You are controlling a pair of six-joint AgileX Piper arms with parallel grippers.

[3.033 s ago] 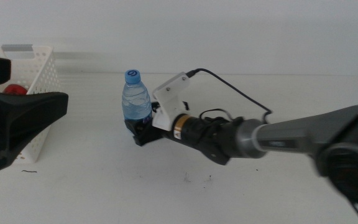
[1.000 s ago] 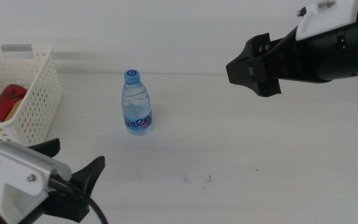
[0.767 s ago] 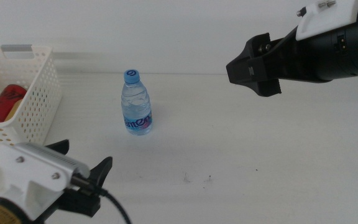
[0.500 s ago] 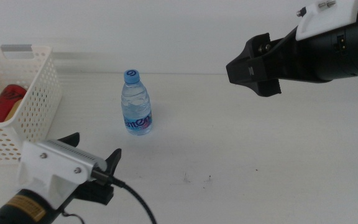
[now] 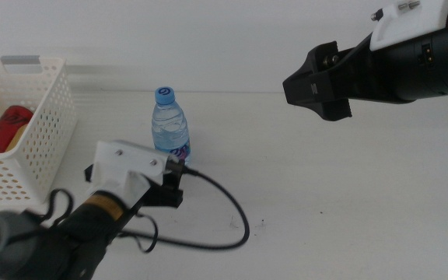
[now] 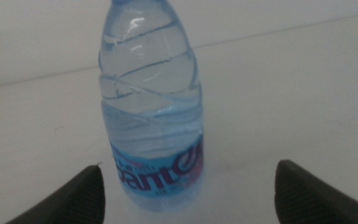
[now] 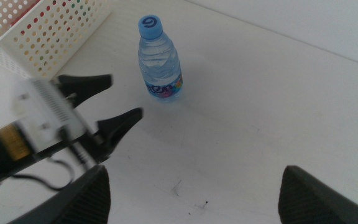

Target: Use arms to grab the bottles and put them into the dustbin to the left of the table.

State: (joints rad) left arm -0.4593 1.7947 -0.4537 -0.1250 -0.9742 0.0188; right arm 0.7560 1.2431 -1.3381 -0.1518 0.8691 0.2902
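Left tool (image 7: 114, 99): spread wide, near the bottle, not touching.
Bottle (image 5: 170, 129): upright on the surface (image 5: 325, 194), right of the bin (image 5: 33, 117).
Right tool (image 5: 311, 85): raised, apart, spread wide, empty.
Can (image 5: 5, 126): in the bin.

Black-jawed left gripper (image 5: 134, 187) under white housing, amber wrist band, looping black cable, dark arm tube
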